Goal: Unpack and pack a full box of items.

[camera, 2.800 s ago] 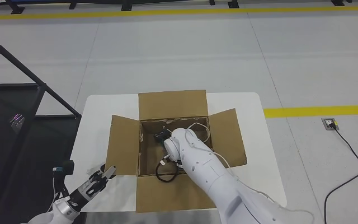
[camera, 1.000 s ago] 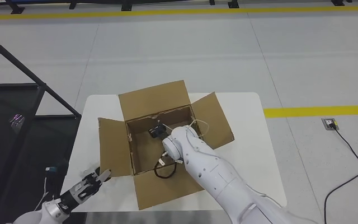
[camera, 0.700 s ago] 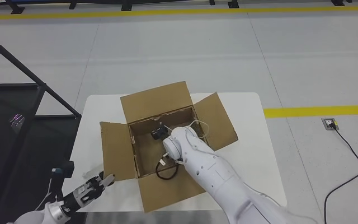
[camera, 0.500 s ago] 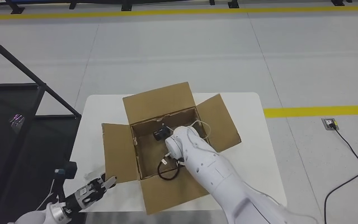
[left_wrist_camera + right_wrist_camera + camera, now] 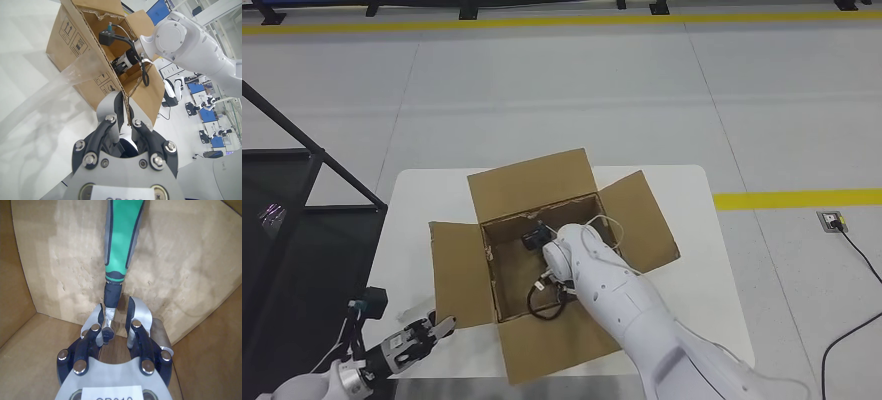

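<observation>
The right gripper (image 5: pixel 116 304), jaws apart, straddles a green-handled tool (image 5: pixel 121 237) inside the cardboard box (image 5: pixel 532 185). The left gripper (image 5: pixel 125 99) is clamped on the box's side flap (image 5: pixel 457 275).

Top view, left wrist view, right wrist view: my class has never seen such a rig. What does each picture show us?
This is a two-armed robot at a white table. The top view looks down from above its arms at an open cardboard box. Each wrist view comes from a camera beside that arm's gripper. The left gripper appears shut on the edge of the box's side flap. The right arm is down inside the box. There the right gripper is open, its jaws either side of the metal neck of a green-handled tool.
</observation>
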You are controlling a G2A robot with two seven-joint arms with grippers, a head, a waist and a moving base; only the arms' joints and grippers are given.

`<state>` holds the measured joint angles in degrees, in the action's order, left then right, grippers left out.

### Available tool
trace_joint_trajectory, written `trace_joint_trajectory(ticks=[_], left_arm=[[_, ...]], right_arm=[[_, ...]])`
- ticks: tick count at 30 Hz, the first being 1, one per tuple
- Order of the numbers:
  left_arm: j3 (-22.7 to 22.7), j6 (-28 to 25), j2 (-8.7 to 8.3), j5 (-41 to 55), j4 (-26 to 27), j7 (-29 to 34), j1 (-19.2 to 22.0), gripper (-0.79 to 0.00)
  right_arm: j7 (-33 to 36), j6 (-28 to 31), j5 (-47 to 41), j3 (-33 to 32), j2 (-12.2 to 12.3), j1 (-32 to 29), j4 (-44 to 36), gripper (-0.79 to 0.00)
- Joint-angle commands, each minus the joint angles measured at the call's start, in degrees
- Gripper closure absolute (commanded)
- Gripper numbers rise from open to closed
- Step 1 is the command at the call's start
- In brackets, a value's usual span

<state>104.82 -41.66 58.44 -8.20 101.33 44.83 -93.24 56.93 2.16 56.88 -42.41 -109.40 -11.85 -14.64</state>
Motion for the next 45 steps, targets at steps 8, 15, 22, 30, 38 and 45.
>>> trace_joint_trajectory(ticks=[8,15,22,30,38,45], left_arm=[[-0.93,0.24,-0.48,-0.47,0.38,0.11,0.20,0.000],[-1.76,0.78,-0.79,-0.68,0.65,-0.25,0.52,0.000],[-2.25,0.54,-1.12,-0.87,0.86,-0.29,0.58,0.000],[-2.49,0.58,-1.49,-0.96,0.97,-0.95,0.45,0.000],[-2.21,0.34,-1.82,-0.89,1.17,-1.64,0.01,0.000],[-2.06,0.39,-2.10,-0.98,1.18,-2.27,-0.39,0.000]], right_arm=[[-1.01,1.08,-0.61,-0.34,-0.46,0.57,1.90,-0.262],[-0.68,1.40,-1.17,-0.69,-0.64,0.83,3.09,-0.252],[-0.10,1.18,-1.95,-1.21,-0.59,0.76,4.14,-0.209],[1.65,0.63,-2.59,-1.64,-0.54,0.78,4.60,-0.145],[2.59,-0.01,-2.64,-1.78,-0.53,0.74,4.61,-0.194],[1.58,-1.00,-2.45,-1.86,-0.55,0.78,3.94,-0.215]])
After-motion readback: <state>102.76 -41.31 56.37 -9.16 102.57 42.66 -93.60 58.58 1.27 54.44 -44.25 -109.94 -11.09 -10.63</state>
